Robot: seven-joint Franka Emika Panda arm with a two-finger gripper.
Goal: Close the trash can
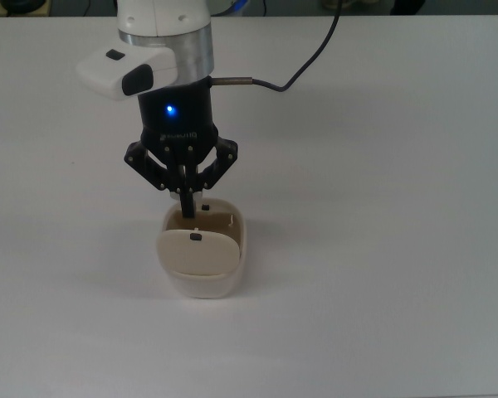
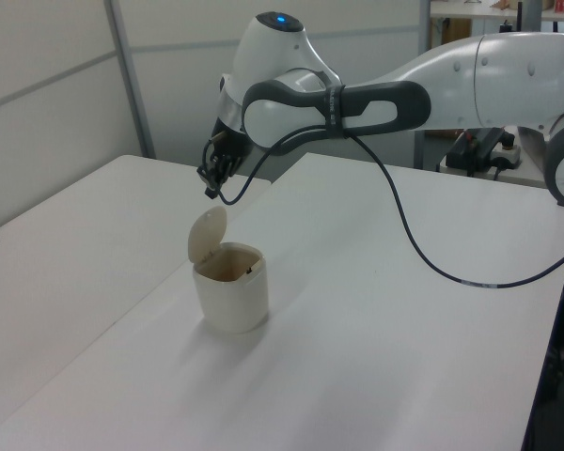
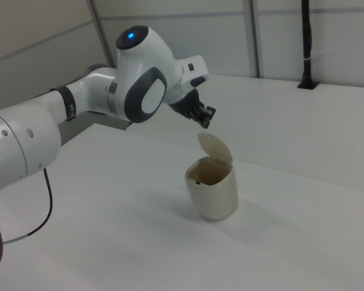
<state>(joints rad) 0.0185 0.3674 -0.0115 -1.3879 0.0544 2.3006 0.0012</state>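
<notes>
The white arm (image 2: pixel 423 89) reaches in from the left view's right, its wrist bent so the black gripper (image 2: pixel 210 188) points downward at a slant — fingers pressed together, nothing between them. In the top view the gripper (image 1: pixel 187 203) points toward the bottom edge, a blue light (image 1: pixel 170 109) glowing on the hand's body.

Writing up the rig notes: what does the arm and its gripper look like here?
The arm is glossy white with dark grey joint bands. A blue indicator light glows on the wrist housing, and another blue light shows on the black flange in the top view. The gripper is black, on a black linkage-style mount. A black cable runs from the wrist and hangs in a loop.
</notes>
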